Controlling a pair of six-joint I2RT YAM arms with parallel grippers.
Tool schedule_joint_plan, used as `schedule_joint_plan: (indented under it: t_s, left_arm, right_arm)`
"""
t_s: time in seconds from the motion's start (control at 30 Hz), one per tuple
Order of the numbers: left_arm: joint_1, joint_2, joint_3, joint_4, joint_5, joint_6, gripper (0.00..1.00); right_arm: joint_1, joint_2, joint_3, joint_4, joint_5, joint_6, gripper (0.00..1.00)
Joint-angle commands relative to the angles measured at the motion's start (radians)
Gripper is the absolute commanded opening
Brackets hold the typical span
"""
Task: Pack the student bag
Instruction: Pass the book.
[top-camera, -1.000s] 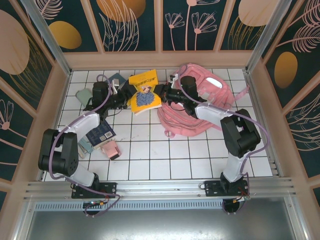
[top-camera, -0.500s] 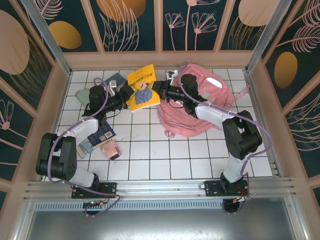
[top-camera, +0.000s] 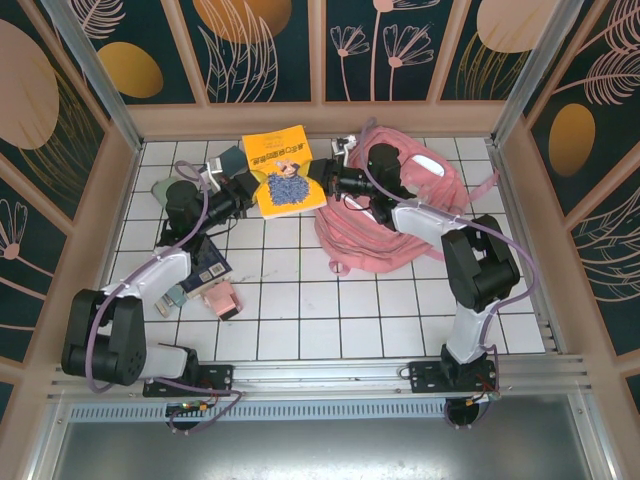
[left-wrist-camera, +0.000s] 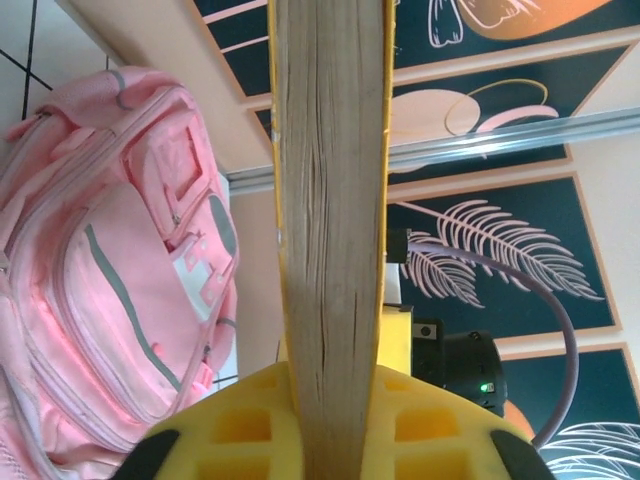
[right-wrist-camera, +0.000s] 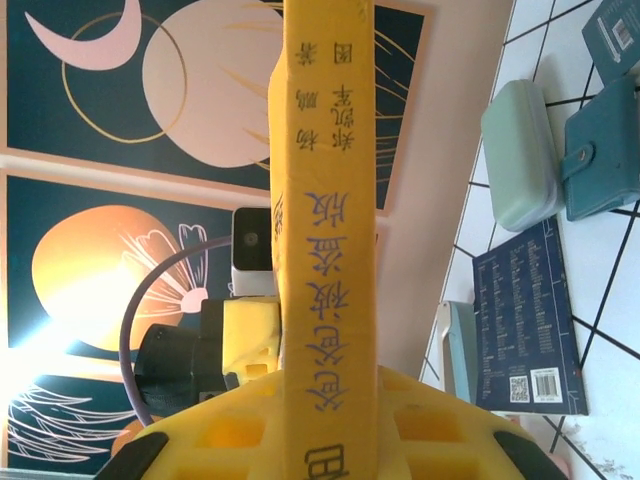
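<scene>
From above, the yellow book (top-camera: 281, 170) hangs near the back wall between the two arms. The left gripper (top-camera: 247, 186) is clamped on its left edge and the right gripper (top-camera: 322, 180) on its right edge. The student bag (top-camera: 420, 215) lies slumped on the right rear part of the table (top-camera: 330, 310), just beside the right gripper, its strap reaching the right wall. A teal wallet (top-camera: 230, 158), a mint case (top-camera: 163, 188), a dark blue book (top-camera: 205, 265) and a small pink box (top-camera: 220, 298) crowd the left side. The front and middle tiles lie open. The surface is white tile with dark grout, fenced by wooden walls with dark floral panels.

In the left wrist view, the left gripper (left-wrist-camera: 333, 378) has its yellow fingers pressed on the book's page edge (left-wrist-camera: 330, 200). The student bag (left-wrist-camera: 110, 270) sits to the left on the tile, front pockets showing.

In the right wrist view, the right gripper (right-wrist-camera: 325, 385) pinches the book's spine (right-wrist-camera: 325, 200). The mint case (right-wrist-camera: 520, 155), wallet (right-wrist-camera: 605, 160) and dark blue book (right-wrist-camera: 525, 320) lie to the right
</scene>
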Motion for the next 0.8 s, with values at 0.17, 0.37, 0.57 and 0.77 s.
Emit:
schedule_joint_plan:
  t_s: [0.17,0.37,0.57,0.77]
  left_arm:
    - [-0.007,-0.065,-0.004,-0.033,-0.026,0.06,0.0]
    - [-0.006,-0.104,0.004,-0.152,-0.043,0.15,0.0]
    - [-0.007,-0.127,0.011,-0.237,-0.055,0.212,0.0]
    - [-0.006,-0.15,-0.006,-0.239,-0.047,0.213,0.0]
  right_arm:
    - [-0.019,-0.095,0.035,-0.414,0.08,-0.366,0.52]
    - [-0.029,-0.176,0.097,-0.958,0.506,-0.761,0.58]
    - [0.002,-0.136,0.089,-1.169,0.831,-0.975,0.48]
    - [0.045,-0.088,0.054,-1.182,1.057,-1.111,0.52]
